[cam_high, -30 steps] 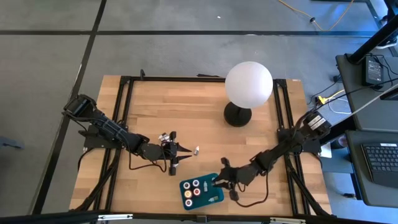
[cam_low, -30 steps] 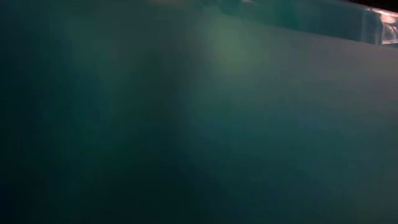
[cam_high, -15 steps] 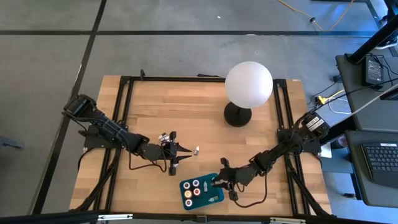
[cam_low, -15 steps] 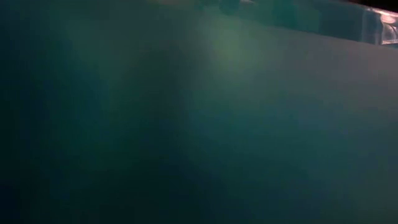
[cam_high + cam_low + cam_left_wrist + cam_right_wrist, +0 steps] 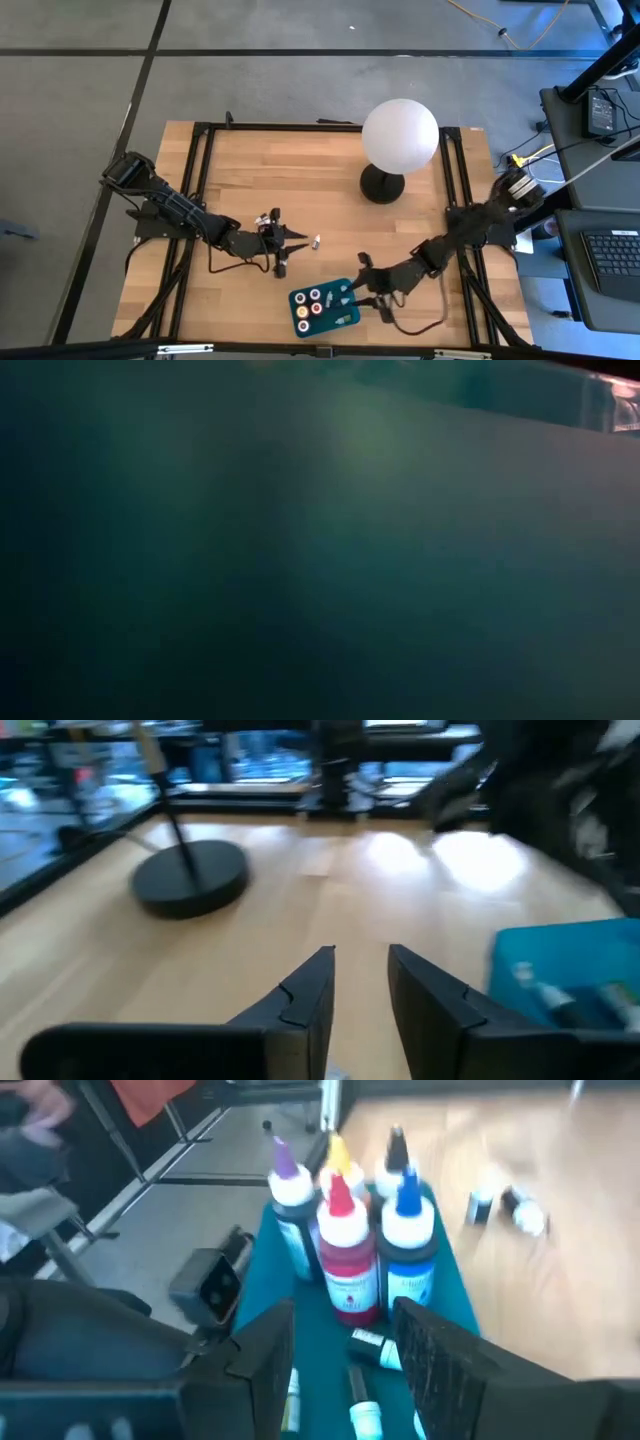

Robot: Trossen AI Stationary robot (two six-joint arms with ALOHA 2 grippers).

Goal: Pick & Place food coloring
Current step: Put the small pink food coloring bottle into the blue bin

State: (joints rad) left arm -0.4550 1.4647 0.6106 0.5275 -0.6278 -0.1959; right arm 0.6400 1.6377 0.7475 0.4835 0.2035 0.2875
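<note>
Standing in one teal tray (image 5: pixel 455 1295): five bottles (image 5: pixel 345 1245); right fingers (image 5: pixel 262 1342) parted, empty.

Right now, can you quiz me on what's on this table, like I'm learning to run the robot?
1. True or false: the white globe lamp stands inside the teal tray.
2. Which gripper hangs at the tray: A) left gripper B) right gripper?
3. Fill in: the red bottle stands ____ in the tray.

Key: 1 false, it stands on the table. 2 B. 3 upright.
</note>
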